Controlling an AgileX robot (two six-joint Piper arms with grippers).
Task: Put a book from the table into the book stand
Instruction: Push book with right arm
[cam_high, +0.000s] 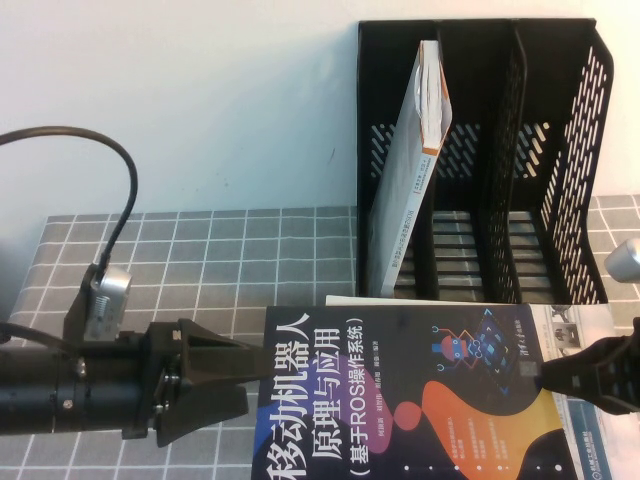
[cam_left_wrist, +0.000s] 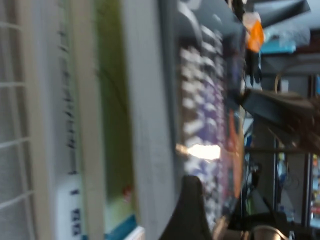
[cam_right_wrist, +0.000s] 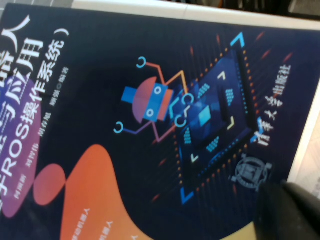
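Observation:
The book (cam_high: 400, 400), navy with white characters and a robot graphic, lies at the front of the table (cam_high: 200, 250). It fills the right wrist view (cam_right_wrist: 150, 125) and shows edge-on and blurred in the left wrist view (cam_left_wrist: 205, 100). My left gripper (cam_high: 252, 377) is open, its fingertips at the book's left edge. My right gripper (cam_high: 545, 377) is at the book's right edge, closed, its fingertips together over the cover. The black book stand (cam_high: 560, 150) stands at the back right.
A pale grey-white book with orange stripes (cam_high: 410, 180) leans in the stand's left slot. A white book (cam_high: 578, 325) lies under the navy one and sticks out at its right. A white wall rises behind the table.

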